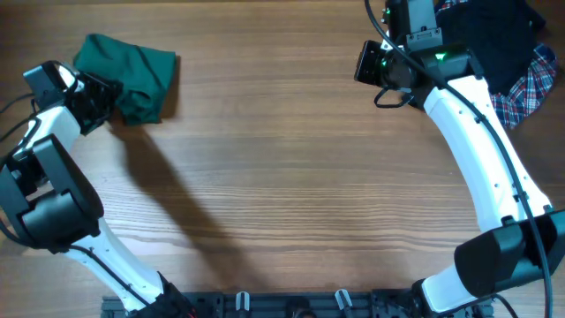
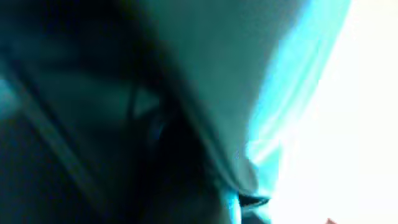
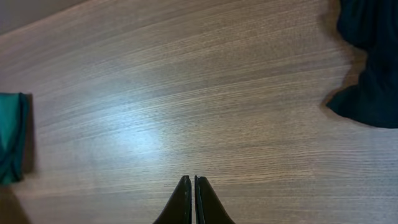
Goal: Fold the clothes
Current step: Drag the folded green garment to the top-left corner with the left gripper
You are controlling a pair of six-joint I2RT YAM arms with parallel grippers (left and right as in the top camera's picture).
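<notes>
The dark green garment lies bunched in a compact heap at the far left of the wooden table. My left gripper is against the heap's left edge. Blurred green fabric fills the left wrist view and hides the fingers, so I cannot tell if they are open or shut. My right gripper is shut and empty above bare wood at the far right. The edge of the green garment also shows at the left of the right wrist view.
A black garment and a red-blue-white plaid one lie piled at the far right corner, behind the right arm. The black garment shows at the top right of the right wrist view.
</notes>
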